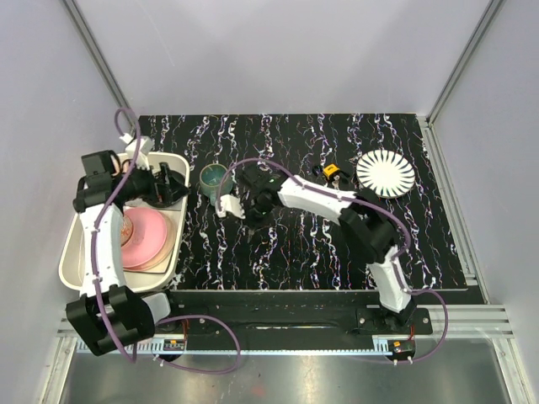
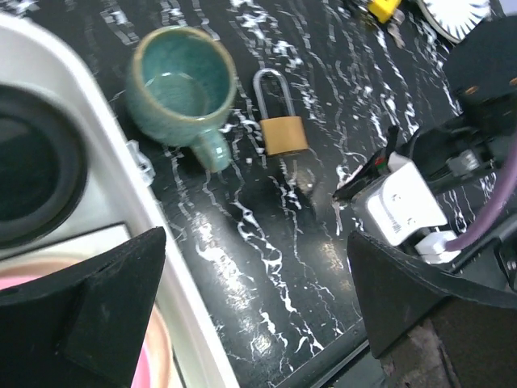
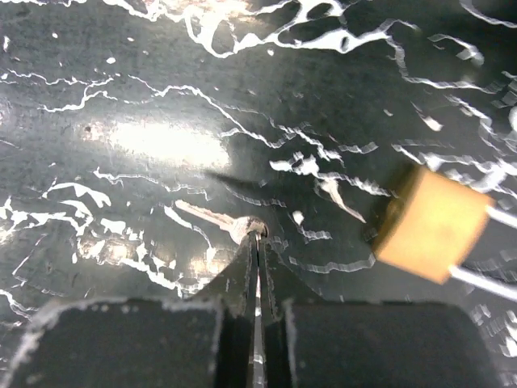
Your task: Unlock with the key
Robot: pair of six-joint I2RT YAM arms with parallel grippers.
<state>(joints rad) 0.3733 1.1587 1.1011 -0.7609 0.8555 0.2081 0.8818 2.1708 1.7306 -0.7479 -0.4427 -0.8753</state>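
A small silver key (image 3: 212, 218) lies on the black marbled table, its blade pointing left in the right wrist view. My right gripper (image 3: 257, 234) is shut, its tips pinching the key's round head. The brass padlock (image 3: 432, 234) lies just right of it, apart from the key. In the left wrist view the padlock (image 2: 283, 133) lies flat with its shackle pointing away, beside a teal cup, and the right gripper (image 2: 347, 190) sits just below and to its right. My left gripper (image 2: 254, 267) hangs open over the table's left edge, holding nothing.
A teal cup (image 1: 214, 178) stands left of the padlock. A white tub (image 1: 76, 252) at the left holds a pink plate (image 1: 143, 236) and a black bowl (image 2: 32, 174). A white fluted plate (image 1: 385, 172) and a small yellow object (image 1: 331, 171) lie at the back right.
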